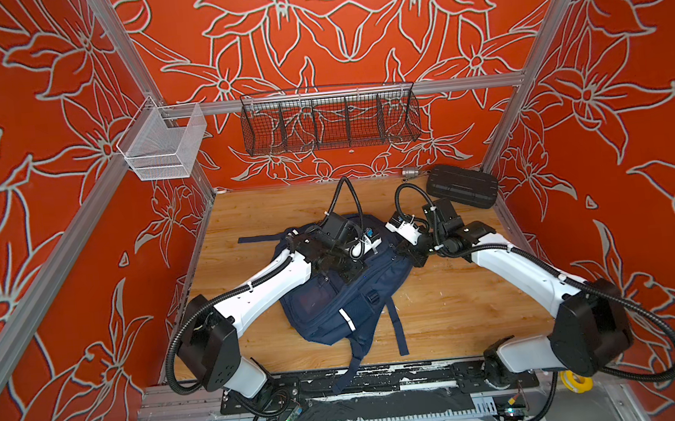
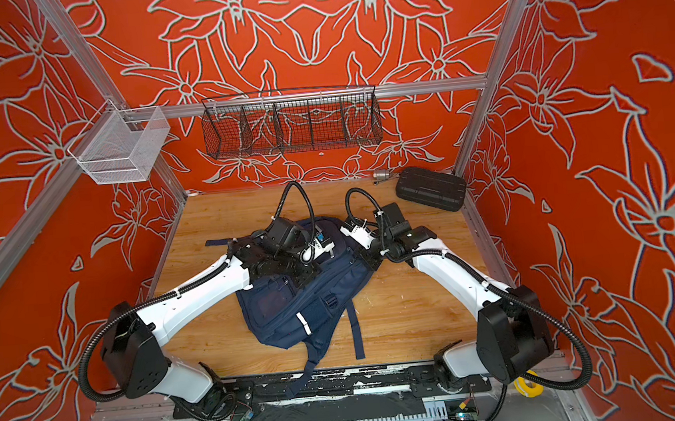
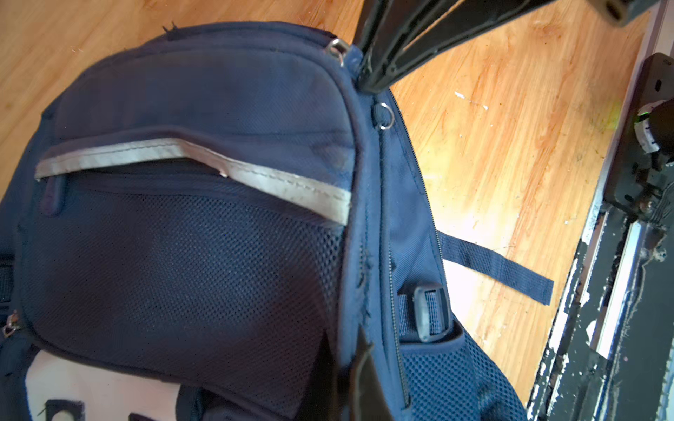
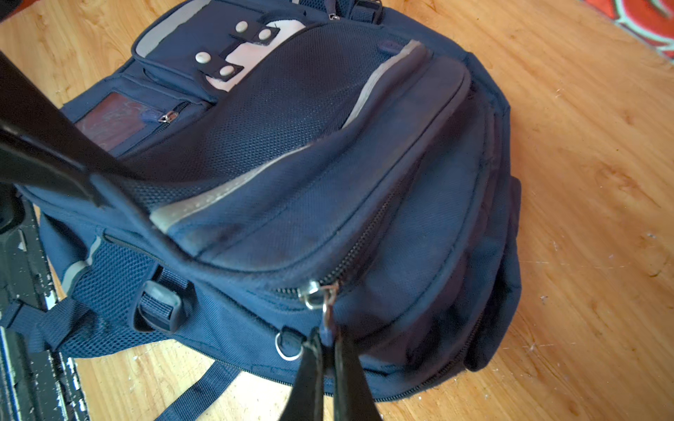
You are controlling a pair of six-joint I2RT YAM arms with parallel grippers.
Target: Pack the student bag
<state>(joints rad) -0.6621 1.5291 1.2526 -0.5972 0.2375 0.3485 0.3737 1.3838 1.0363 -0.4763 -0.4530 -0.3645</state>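
- Wooden surface (image 1: 461, 305) is carrying everything. Student bag (image 1: 335, 299) is lying flat mid-surface, front pockets up, straps trailing toward the near edge.
- Black ribbed case (image 1: 462, 186) is sitting in the far right corner, well apart from bag, prob. waiting to go in.
- Left fingers (image 3: 368, 393) are pinching together on bag's side seam, bracing it.
- Right fingers (image 4: 310, 375) are clamping the zip pull (image 4: 329, 313) of main compartment.
- Step, I reckon: starting to unzip main compartment, zip looking mostly shut. Next move is calling for R dragging slider along track w/ L keeping fabric taut.
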